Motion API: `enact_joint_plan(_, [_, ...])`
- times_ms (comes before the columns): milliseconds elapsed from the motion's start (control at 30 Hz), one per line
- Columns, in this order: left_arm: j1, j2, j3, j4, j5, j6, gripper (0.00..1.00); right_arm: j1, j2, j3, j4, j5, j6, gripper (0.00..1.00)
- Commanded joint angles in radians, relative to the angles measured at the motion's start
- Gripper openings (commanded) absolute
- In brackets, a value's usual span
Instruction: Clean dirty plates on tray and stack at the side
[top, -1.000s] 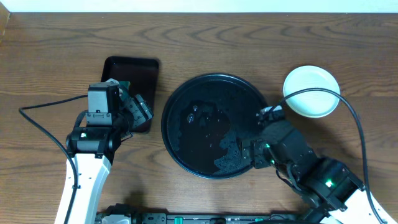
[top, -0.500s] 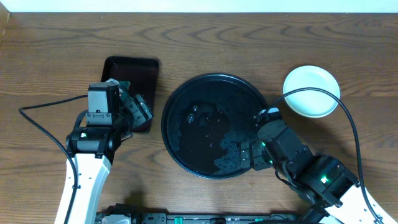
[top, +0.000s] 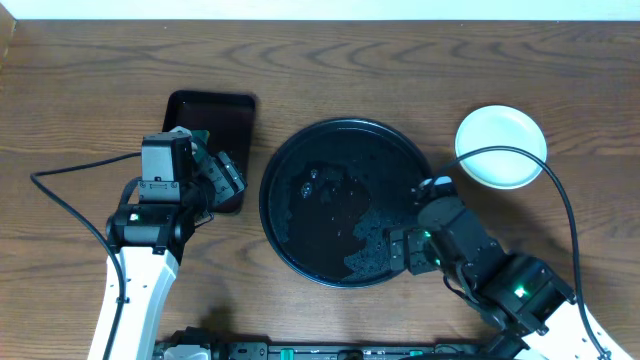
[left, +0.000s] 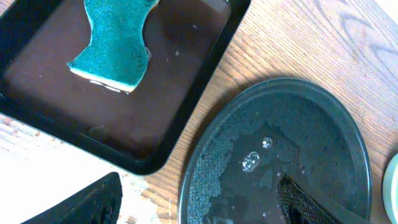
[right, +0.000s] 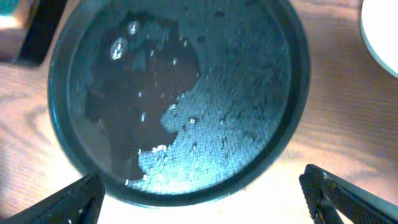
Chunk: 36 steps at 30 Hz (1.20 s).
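Note:
The round black tray (top: 330, 160) lies mid-table, wet, with foam patches and no plate on it. It also shows in the left wrist view (left: 311, 124) and the right wrist view (right: 242, 74). A pale blue-white plate (top: 501, 147) sits on the wood to the tray's right, and its edge shows in the right wrist view (right: 382, 25). I cannot tell whether other plates lie under it. No yellow plate shows. My right gripper (top: 398, 250) is open and empty over the tray's near-right rim (right: 208, 208). My left gripper (top: 228, 178) is open and empty between the two trays (left: 193, 211).
A rectangular dark brown tray (top: 225, 110) stands left of the round tray and holds a green sponge (left: 115, 43) in shallow liquid. A black cable (top: 560, 185) arcs over the plate's middle.
My right arm has shifted slightly left along the tray's near-right rim. The left arm, the trays and the plate have not moved.

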Motion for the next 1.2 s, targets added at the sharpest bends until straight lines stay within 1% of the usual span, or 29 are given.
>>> enact_joint_plan(0, [0.004,-0.001,-0.003,0.0,0.009,0.014,0.81,-0.052,-0.056,-0.095,0.083,-0.027,-0.008,0.99])
enact_joint_plan(67, [0.004,-0.001,-0.003,0.0,0.009,0.014,0.81,-0.086,-0.097,-0.166,0.171,-0.057,-0.021,0.99])
enact_joint_plan(267, [0.004,-0.001,-0.003,0.0,0.009,0.014,0.81,-0.175,-0.24,-0.374,0.471,-0.158,-0.13,0.99])
enact_joint_plan(300, [0.004,-0.001,-0.003,0.0,0.009,0.014,0.81,-0.205,-0.304,-0.446,0.568,-0.166,-0.134,0.99])
enact_joint_plan(433, [0.004,-0.001,-0.003,0.0,0.009,0.014,0.81,-0.249,-0.432,-0.573,0.714,-0.176,-0.134,0.99])
enact_joint_plan(633, [0.004,-0.001,-0.003,0.0,0.009,0.014,0.81,-0.269,-0.605,-0.733,0.892,-0.175,-0.134,0.99])
enact_joint_plan(800, [0.004,-0.001,-0.003,0.0,0.009,0.014,0.81,-0.321,-0.708,-0.809,0.924,-0.175,-0.134,0.99])
enact_joint_plan(867, [0.004,-0.001,-0.003,0.0,0.009,0.014,0.81,-0.351,-0.742,-0.808,0.885,-0.172,-0.134,0.99])
enact_joint_plan(1033, [0.004,-0.001,-0.003,0.0,0.009,0.014,0.81,-0.424,-0.804,-0.808,0.863,-0.172,-0.134,0.99])
enact_joint_plan(1167, [0.004,-0.001,-0.003,0.0,0.009,0.014,0.81,-0.506,-0.864,-0.808,0.773,-0.171,-0.134,0.99])
